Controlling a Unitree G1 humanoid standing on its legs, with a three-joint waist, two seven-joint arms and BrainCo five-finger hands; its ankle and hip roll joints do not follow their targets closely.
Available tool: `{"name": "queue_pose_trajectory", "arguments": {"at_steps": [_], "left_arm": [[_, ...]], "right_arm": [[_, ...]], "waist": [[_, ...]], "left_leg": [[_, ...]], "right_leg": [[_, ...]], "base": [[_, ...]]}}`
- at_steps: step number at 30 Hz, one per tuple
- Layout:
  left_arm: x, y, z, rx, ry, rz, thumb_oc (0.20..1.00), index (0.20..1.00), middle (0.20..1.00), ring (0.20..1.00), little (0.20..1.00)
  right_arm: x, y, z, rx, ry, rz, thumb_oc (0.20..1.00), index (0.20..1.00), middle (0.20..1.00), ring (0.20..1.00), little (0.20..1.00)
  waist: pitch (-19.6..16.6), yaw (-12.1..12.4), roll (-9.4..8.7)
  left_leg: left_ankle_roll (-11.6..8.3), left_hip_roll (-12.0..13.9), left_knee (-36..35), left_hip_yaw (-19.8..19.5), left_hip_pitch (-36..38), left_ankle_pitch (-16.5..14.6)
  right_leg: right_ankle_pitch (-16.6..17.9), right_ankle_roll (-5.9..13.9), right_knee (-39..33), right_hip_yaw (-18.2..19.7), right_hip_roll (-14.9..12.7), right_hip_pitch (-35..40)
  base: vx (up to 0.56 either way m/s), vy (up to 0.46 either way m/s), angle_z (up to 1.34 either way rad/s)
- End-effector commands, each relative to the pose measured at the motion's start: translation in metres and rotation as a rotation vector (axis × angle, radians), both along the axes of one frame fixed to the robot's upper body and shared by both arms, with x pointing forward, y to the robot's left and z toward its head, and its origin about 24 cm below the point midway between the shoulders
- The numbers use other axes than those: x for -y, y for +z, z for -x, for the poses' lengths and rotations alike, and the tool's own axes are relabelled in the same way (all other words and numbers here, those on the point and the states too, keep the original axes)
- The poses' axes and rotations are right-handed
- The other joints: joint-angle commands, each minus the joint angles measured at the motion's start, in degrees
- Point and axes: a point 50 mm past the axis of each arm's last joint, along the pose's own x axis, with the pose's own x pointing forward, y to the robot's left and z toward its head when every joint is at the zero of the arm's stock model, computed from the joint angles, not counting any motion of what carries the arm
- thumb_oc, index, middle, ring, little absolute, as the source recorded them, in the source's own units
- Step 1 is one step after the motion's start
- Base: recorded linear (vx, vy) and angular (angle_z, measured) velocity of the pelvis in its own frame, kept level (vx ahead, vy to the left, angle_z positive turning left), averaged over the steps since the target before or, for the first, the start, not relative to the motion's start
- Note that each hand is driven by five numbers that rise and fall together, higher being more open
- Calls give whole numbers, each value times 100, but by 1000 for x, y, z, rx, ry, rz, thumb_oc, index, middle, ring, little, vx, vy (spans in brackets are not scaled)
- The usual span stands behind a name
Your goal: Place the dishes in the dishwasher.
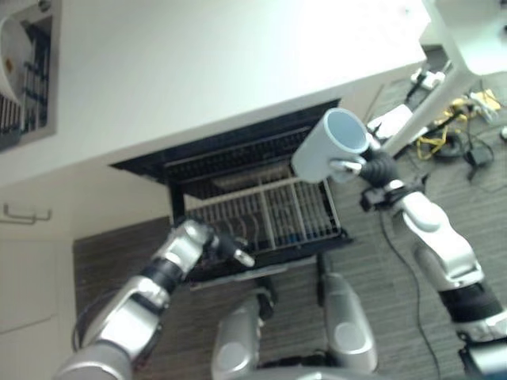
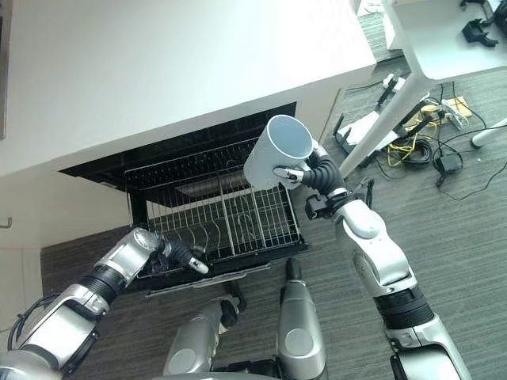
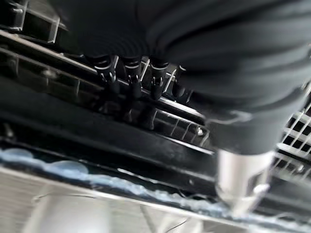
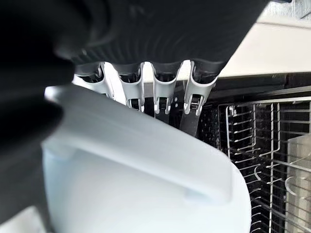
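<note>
Left eye view: right robot hand (image 1: 358,168) raised above the pulled-out wire rack (image 1: 265,212) of the dishwasher (image 1: 230,158), fingers curled round a pale blue mug (image 1: 333,144), mouth tilted up and outward. Left robot hand (image 1: 226,245) low at the rack's front edge.

Right eye view: mug held over the rack's right part, under the white table (image 2: 158,55) edge.

Left wrist view: fingers (image 3: 131,80) open above the rack's front rail.

Right wrist view: fingers (image 4: 163,90) wrapped over the mug's wall.
</note>
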Motion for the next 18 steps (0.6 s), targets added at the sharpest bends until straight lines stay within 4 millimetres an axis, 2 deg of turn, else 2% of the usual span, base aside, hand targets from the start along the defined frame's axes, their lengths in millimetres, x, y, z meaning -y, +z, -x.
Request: {"name": "queue_pose_trajectory", "arguments": {"at_steps": [1, 4, 6, 9, 11, 13, 15, 16, 17, 18], "left_arm": [[-25, -63, 89, -567, -50, -121, 1000, 1000, 1000, 1000, 1000], [-18, -64, 100, -660, -119, -87, 1000, 1000, 1000, 1000, 1000], [-17, -63, 104, -693, -161, -128, 1000, 1000, 1000, 1000, 1000], [-17, -59, 111, -777, -238, -176, 1000, 1000, 1000, 1000, 1000], [-13, -61, 114, -762, -225, -165, 1000, 1000, 1000, 1000, 1000], [-12, -65, 110, -642, -152, -100, 1000, 1000, 1000, 1000, 1000], [-9, -63, 97, -462, -53, 53, 1000, 1000, 1000, 1000, 1000], [-6, -56, 85, -328, 15, 148, 1000, 1000, 1000, 1000, 1000], [-3, -29, 57, -41, 151, 294, 1000, 1000, 1000, 1000, 1000], [-1, -13, 47, 71, 206, 370, 1000, 1000, 1000, 1000, 1000]], "right_arm": [[-10, 22, 2, 82, 54, -44, 200, 200, 200, 200, 200], [-9, 22, 0, 78, 60, -24, 200, 200, 200, 200, 200], [-8, 20, -1, 74, 60, -13, 200, 200, 200, 200, 200], [-9, 21, -3, 75, 52, -11, 200, 200, 200, 200, 200], [-10, 17, -4, 72, 46, -8, 200, 200, 200, 200, 200], [-11, 14, -6, 60, 42, 5, 200, 200, 200, 200, 200], [-8, 12, -5, 53, 33, 26, 200, 200, 200, 200, 200], [-5, 9, -4, 46, 25, 38, 200, 200, 200, 200, 200], [3, 4, 0, 37, -1, 53, 200, 200, 200, 200, 200], [6, 1, 2, 34, -13, 56, 200, 200, 200, 200, 200]], "waist": [[-462, 43, -69], [-466, 49, -23], [-466, 67, -10], [-435, 117, -55], [-416, 148, -75], [-379, 173, -89], [-376, 206, -75], [-380, 231, -50], [-380, 303, 4], [-380, 328, 15]], "left_leg": [[-420, 370, 330, -285, 37, -622], [-427, 368, 330, -268, 0, -605], [-432, 363, 330, -269, -10, -609], [-424, 364, 330, -286, -46, -632], [-420, 375, 330, -291, -53, -632], [-421, 369, 330, -312, -3, -673], [-417, 353, 330, -335, 11, -660], [-416, 340, 330, -345, 17, -645], [-410, 315, 330, -373, 15, -623], [-408, 302, 330, -395, 13, -612]], "right_leg": [[-353, 492, -27, 237, -214, -81], [-343, 477, -27, 244, -217, -115], [-357, 475, -27, 223, -231, -108], [-376, 478, -27, 190, -236, -125], [-376, 471, -27, 168, -236, -120], [-434, 480, -27, 144, -242, -45], [-435, 468, -27, 144, -240, -15], [-429, 460, -27, 135, -246, -1], [-423, 454, -27, 99, -271, 20], [-421, 453, -27, 77, -284, 31]], "base": [[12, 62, -6], [12, 61, -4], [0, 0, 0], [-17, -32, -2], [-4, -48, -1], [15, -5, -1], [18, 9, 0], [43, 46, 2], [30, 47, 2], [6, 32, 10]]}}
